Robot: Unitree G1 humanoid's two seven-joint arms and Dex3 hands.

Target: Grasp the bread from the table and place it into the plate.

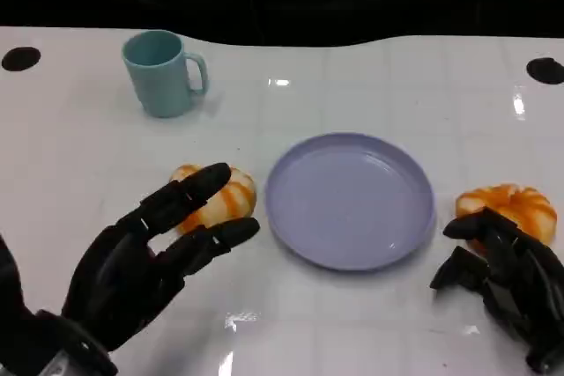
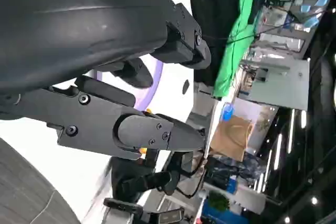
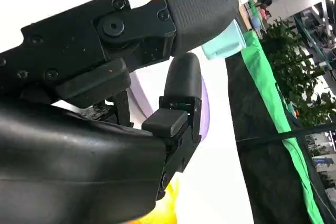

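**Hands at both bread pieces, plate unoccupied**

Reaching in from the lower left of the head view, the left hand (image 1: 145,253) has its fingers spread apart and holds nothing. Its fingertips (image 1: 211,178) lie over the near side of the left bread (image 1: 231,193), an orange-and-cream striped bun on the white table (image 1: 370,323); whether they actually touch it cannot be told. This bread sits just beside the left rim of the plate (image 1: 350,201), on the table and not in it.

The plate is lavender, round, and carries nothing. It stands at the centre of the table between the two hands.

A second bread (image 1: 514,205) of the same colouring lies on the table just right of the plate. The right hand (image 1: 502,283) is directly at its near side, fingers curled inward and downward, the uppermost of them against or overlapping the bun's front edge. Whether the hand grips the bun cannot be determined from these views. In the right wrist view, orange bread (image 3: 160,208) shows close under the hand's shell.

A light teal mug (image 1: 161,72), upright with its handle to the right, stands toward the far left of the table, well apart from the plate.
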